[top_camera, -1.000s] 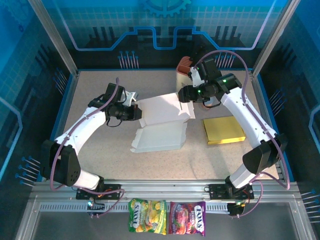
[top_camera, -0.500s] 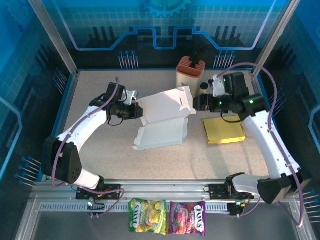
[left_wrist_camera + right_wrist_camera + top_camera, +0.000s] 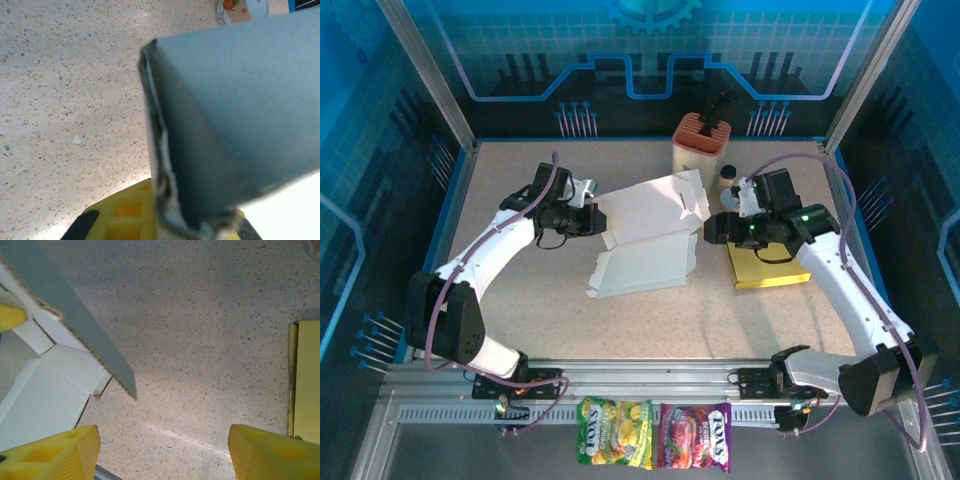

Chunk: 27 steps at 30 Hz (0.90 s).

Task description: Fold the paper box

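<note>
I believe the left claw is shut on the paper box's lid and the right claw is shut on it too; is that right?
Not quite: the right claw is open, gripping nothing, per the right wrist view. The left claw is shut on the paper box lid.

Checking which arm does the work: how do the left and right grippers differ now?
The left gripper is shut on the left edge of the white paper box; the right gripper is open, holding nothing. The left gripper sits at the box's left side, the right gripper just off its right edge, over the table. Both have yellow fingers and face the box.
</note>
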### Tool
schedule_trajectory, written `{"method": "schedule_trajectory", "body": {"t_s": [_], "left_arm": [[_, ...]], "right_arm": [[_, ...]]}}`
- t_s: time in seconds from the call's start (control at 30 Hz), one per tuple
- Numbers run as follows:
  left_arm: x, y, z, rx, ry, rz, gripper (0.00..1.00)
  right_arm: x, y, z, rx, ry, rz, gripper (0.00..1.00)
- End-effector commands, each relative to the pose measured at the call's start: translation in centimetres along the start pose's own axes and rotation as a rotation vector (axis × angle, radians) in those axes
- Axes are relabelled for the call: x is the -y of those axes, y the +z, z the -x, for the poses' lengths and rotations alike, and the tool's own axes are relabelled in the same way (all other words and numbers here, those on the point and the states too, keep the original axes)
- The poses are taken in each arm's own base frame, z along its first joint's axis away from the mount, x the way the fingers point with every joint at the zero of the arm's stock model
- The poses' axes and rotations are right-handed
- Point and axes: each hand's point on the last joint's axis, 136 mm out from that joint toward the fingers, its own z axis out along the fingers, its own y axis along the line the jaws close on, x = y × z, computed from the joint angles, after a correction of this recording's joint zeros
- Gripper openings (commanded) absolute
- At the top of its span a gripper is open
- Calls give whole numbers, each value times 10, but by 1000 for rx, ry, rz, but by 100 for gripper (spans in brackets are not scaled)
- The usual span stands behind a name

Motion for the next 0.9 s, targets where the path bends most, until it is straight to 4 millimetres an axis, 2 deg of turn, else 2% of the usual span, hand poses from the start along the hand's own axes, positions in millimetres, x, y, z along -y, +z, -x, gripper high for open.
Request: {"method": "schedule_trajectory", "body": {"t_s": [0.0,0.3,0.53,0.67,0.73,0.87], "left_arm": [[8,-4,7,7,-2,-33,0],[8,-5,7,7,-1,-34,0],[9,-5,8,13,-5,-38,0],[10,-4,10,18,-17,-48,0],[9,-2,10,17,-24,-51,0],[8,0,13,23,-39,-59,0]], "right_arm": [[-5,1,19,45,-31,-13,69],[-20,8,37,57,-58,19,68],[-37,24,35,16,-89,50,68],[-51,26,36,10,-123,82,67],[-54,20,40,17,-148,85,67],[-61,-14,63,105,-169,143,69]]}}
